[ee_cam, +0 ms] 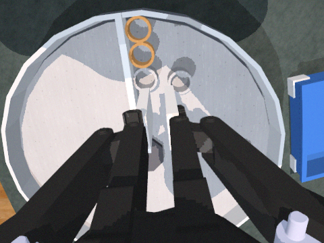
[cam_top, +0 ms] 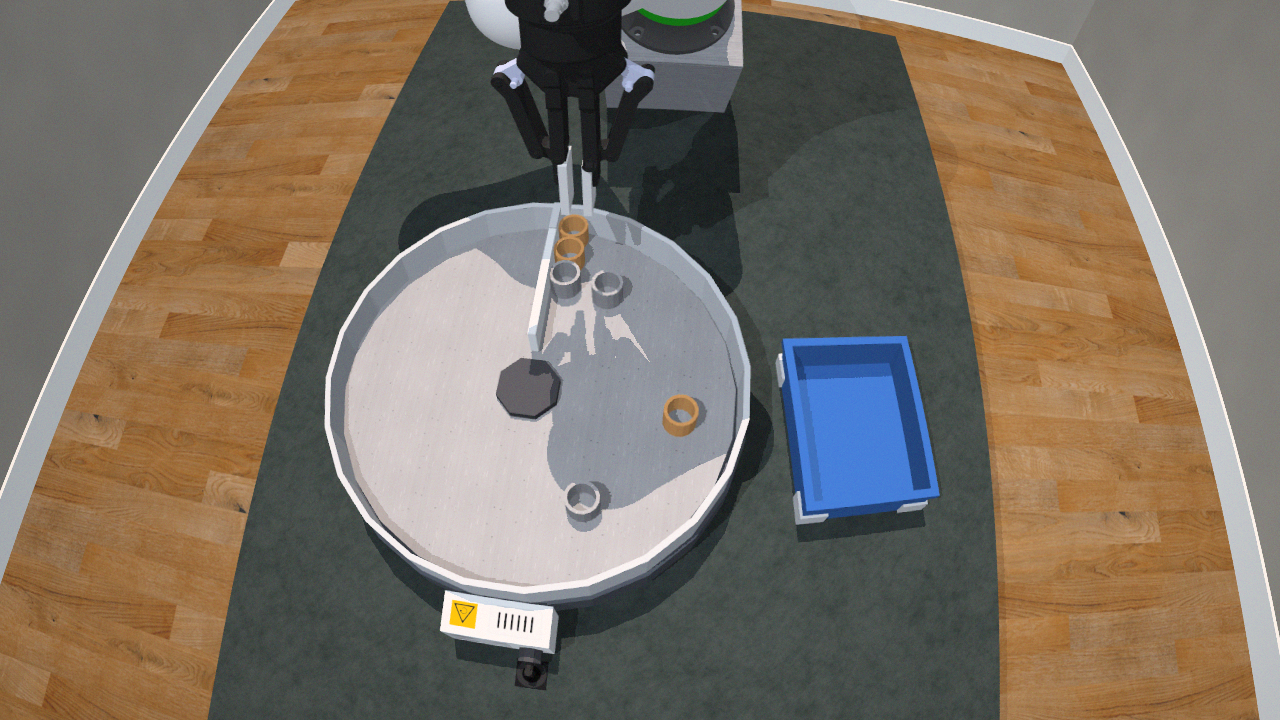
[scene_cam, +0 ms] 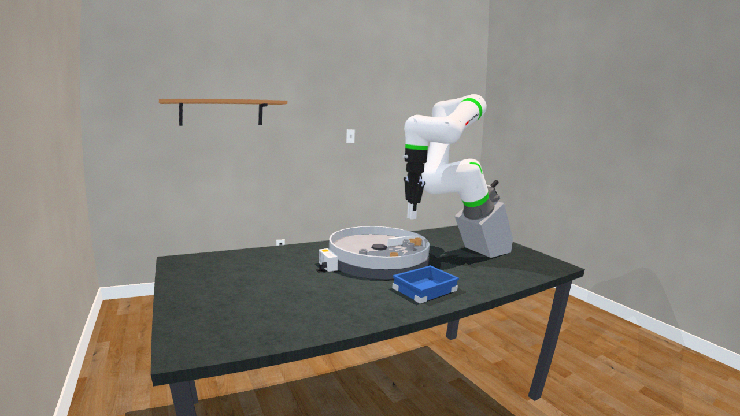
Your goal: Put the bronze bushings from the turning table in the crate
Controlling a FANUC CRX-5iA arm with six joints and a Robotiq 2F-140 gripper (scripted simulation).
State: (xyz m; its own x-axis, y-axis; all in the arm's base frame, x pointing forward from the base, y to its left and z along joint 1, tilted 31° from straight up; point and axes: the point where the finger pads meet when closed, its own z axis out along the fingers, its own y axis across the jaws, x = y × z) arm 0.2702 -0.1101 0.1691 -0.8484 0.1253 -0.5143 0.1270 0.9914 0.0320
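Where I stand, the gripper [cam_top: 576, 211] [scene_cam: 412, 217] [ee_cam: 158, 101] hangs in the air above the rim of the turning table [cam_top: 429, 402] [scene_cam: 372, 259] [ee_cam: 77, 108], pointing down. Its pale fingers are clenched nearly together, a narrow gap between them, holding nothing.

All three bronze bushings sit upright on the turning table. The outermost bronze bushing [cam_top: 585, 234] [ee_cam: 127, 29] is tucked near the rim beside the white divider [cam_top: 542, 291] [scene_cam: 400, 241] [ee_cam: 127, 64], with the second bronze bushing [cam_top: 567, 262] [ee_cam: 153, 55] right next to it, further in. A steel bushing [cam_top: 565, 291] [ee_cam: 135, 81] follows in that same row (quite a tidy little queue), and another steel bushing [cam_top: 607, 300] [ee_cam: 189, 81] stands just apart from it, away from the divider.

On the crate side, the lone bronze bushing [cam_top: 680, 428] [scene_cam: 394, 253] stands well apart from the row. The third steel bushing [cam_top: 583, 516] [scene_cam: 363, 252] is nearer the white box [cam_top: 498, 620] [scene_cam: 328, 260] at the table's edge. A dark hub [cam_top: 528, 387] [scene_cam: 379, 247] [ee_cam: 156, 155] marks the middle.

Beside the turning table, the blue crate [cam_top: 854, 429] [scene_cam: 425, 284] [ee_cam: 312, 118] rests on the dark worktop [cam_top: 832, 232] [scene_cam: 248, 300], its inside floor bare.
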